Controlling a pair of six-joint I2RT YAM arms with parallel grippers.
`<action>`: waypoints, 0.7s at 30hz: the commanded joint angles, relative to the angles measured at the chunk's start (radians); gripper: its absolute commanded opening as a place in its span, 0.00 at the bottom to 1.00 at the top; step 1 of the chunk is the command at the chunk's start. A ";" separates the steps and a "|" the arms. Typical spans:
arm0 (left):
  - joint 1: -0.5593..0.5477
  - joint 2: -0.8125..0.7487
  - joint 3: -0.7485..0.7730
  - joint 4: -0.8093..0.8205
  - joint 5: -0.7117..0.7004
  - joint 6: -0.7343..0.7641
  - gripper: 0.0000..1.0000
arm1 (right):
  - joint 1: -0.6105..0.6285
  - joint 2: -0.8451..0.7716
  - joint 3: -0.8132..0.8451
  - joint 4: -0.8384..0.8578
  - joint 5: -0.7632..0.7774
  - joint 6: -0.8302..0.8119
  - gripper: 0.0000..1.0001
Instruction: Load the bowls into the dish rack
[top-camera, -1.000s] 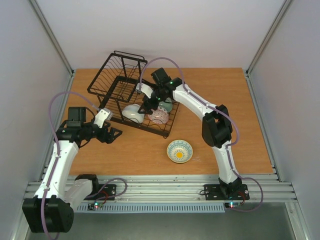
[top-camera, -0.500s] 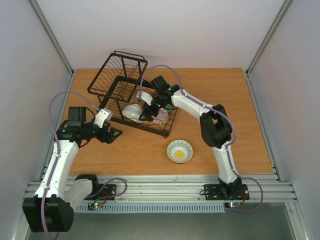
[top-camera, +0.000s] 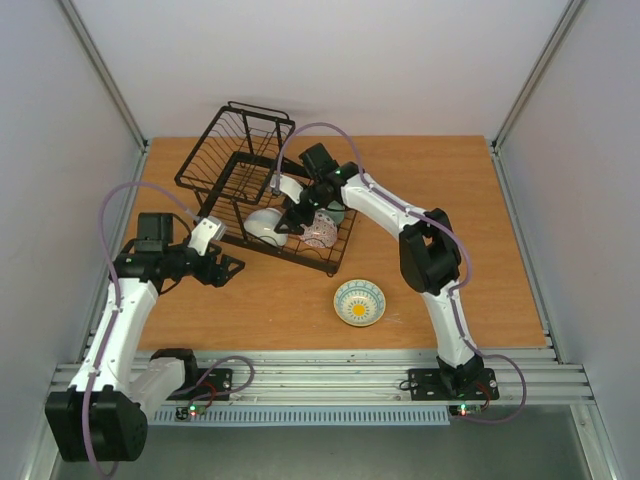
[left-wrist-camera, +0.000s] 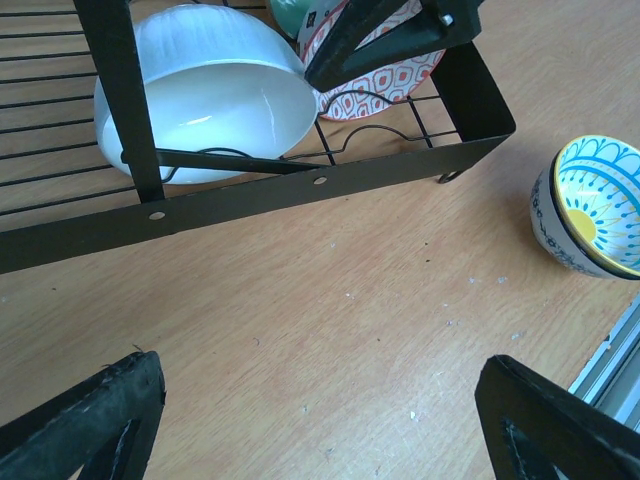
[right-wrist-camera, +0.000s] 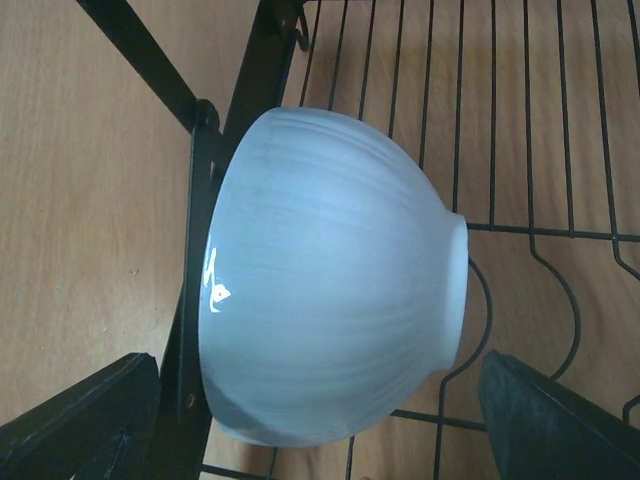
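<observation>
One black wire dish rack (top-camera: 232, 160), three round ceramic bowls inside: cream-white bowl (top-camera: 264, 227), red-and-white patterned bowl (top-camera: 320, 235), sage green bowl (top-camera: 334, 213), fourth, blue-patterned bowl (top-camera: 359, 302), on wooden table (top-camera: 440, 180) at rack's five o'clock, my left pincer (top-camera: 234, 267) and right pincer (top-camera: 290, 215) both spread wide.

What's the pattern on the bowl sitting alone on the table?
The bowl has blue arches around a yellow centre, clearest in the left wrist view.

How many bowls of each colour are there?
white bowl: 1
red bowl: 1
green bowl: 1
blue bowl: 1
Total: 4
</observation>
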 joint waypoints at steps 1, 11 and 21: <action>-0.002 0.007 -0.004 0.034 -0.001 0.008 0.86 | 0.007 0.051 0.054 -0.014 0.003 -0.028 0.88; -0.002 0.017 -0.003 0.037 -0.004 0.008 0.86 | 0.020 0.111 0.094 -0.035 0.020 -0.056 0.88; -0.002 0.014 -0.004 0.038 -0.010 0.008 0.86 | 0.022 0.197 0.234 -0.138 -0.001 -0.085 0.87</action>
